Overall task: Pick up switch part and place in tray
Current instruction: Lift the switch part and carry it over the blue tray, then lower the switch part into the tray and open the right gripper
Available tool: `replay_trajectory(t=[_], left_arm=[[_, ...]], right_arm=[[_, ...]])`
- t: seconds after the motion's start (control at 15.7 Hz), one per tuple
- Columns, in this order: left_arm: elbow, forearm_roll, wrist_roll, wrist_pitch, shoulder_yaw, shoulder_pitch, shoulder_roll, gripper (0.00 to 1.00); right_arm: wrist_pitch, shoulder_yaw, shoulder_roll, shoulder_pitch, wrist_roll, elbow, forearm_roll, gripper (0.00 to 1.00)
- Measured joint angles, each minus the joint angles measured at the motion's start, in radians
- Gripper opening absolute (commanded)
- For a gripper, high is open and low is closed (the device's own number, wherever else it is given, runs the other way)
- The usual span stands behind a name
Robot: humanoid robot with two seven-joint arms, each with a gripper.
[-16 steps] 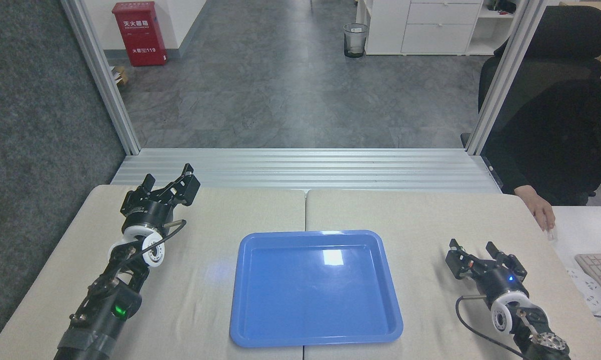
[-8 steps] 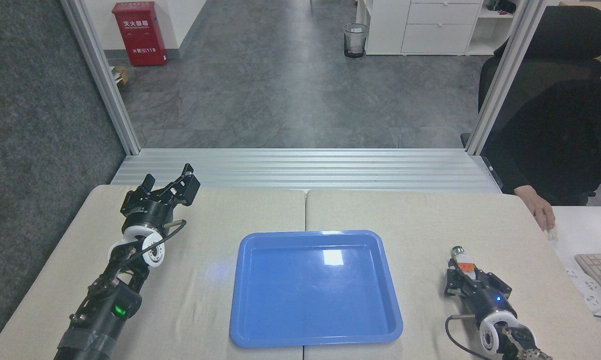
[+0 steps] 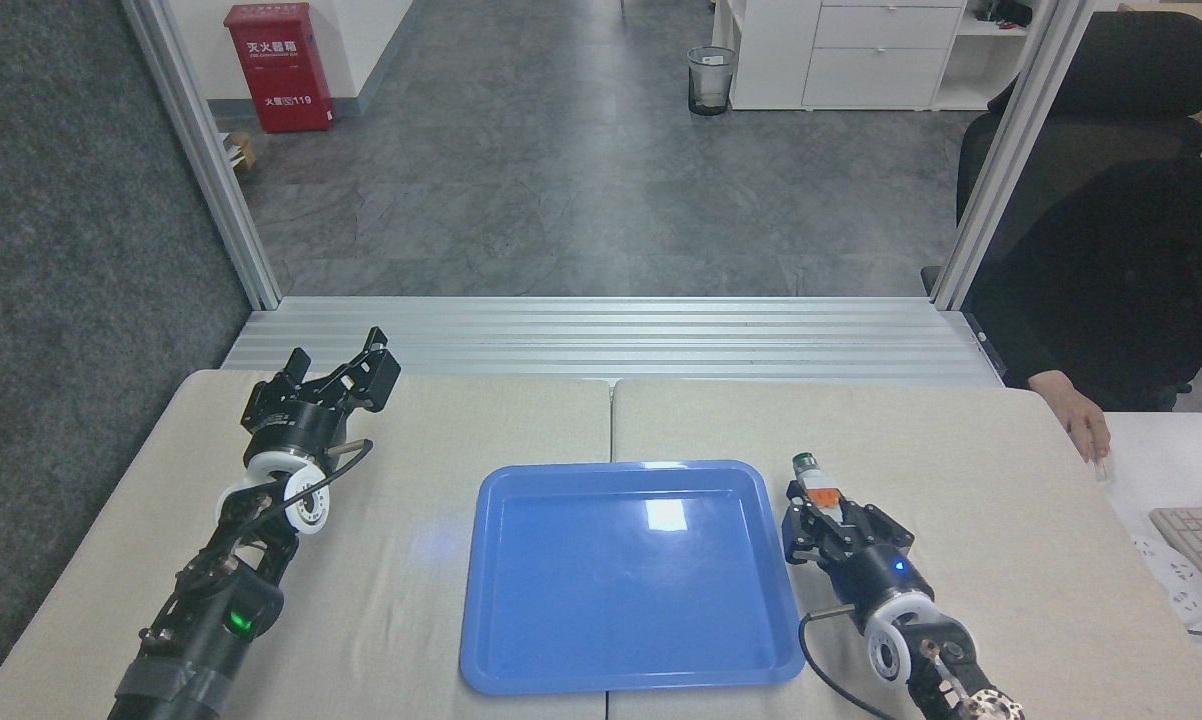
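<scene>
Beside tray (image 3: 521, 640) | right end effector (image 3: 823, 510) clamps switch part (image 3: 814, 478)

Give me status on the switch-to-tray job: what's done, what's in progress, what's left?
Done: the pick. The right end effector is shut on the switch part, green cap pointing away from the robot. In hand: carrying it, now just beside the tray at its right rim. Left: move over the tray, which holds nothing yet, and release. The left end effector is open and holds nothing.

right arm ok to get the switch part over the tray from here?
Probably yes. The right hand is shut on the switch part just beside the tray's right rim, and nothing lies between them; the tray floor looks bare.
</scene>
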Motion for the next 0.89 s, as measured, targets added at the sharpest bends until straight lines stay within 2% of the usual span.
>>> replay_trajectory(t=[0.13,0.32,0.64,0.7,0.77,0.83,0.89], left_arm=[[0.000,0.000,0.000,0.000,0.000,0.000,0.000,1.00],[0.000,0.000,0.000,0.000,0.000,0.000,0.000,1.00],[0.000,0.000,0.000,0.000,0.000,0.000,0.000,1.00],[0.000,0.000,0.000,0.000,0.000,0.000,0.000,1.00],[0.000,0.000,0.000,0.000,0.000,0.000,0.000,1.00],[0.000,0.000,0.000,0.000,0.000,0.000,-0.001,1.00],[0.000,0.000,0.000,0.000,0.000,0.000,-0.001,1.00]], right_arm=[[0.011,0.048,0.043,0.012,0.013,-0.086,0.053,0.00],[0.045,0.128,0.091,0.039,0.100,-0.179,0.132,0.00],[0.170,0.242,0.139,0.049,0.174,-0.183,0.219,0.00],[0.186,0.257,0.145,0.044,0.179,-0.171,0.228,0.26],[0.195,0.269,0.152,0.038,0.180,-0.159,0.234,0.66],[0.204,0.279,0.157,0.032,0.182,-0.145,0.238,0.72],[0.214,0.286,0.163,0.027,0.182,-0.132,0.240,0.84]])
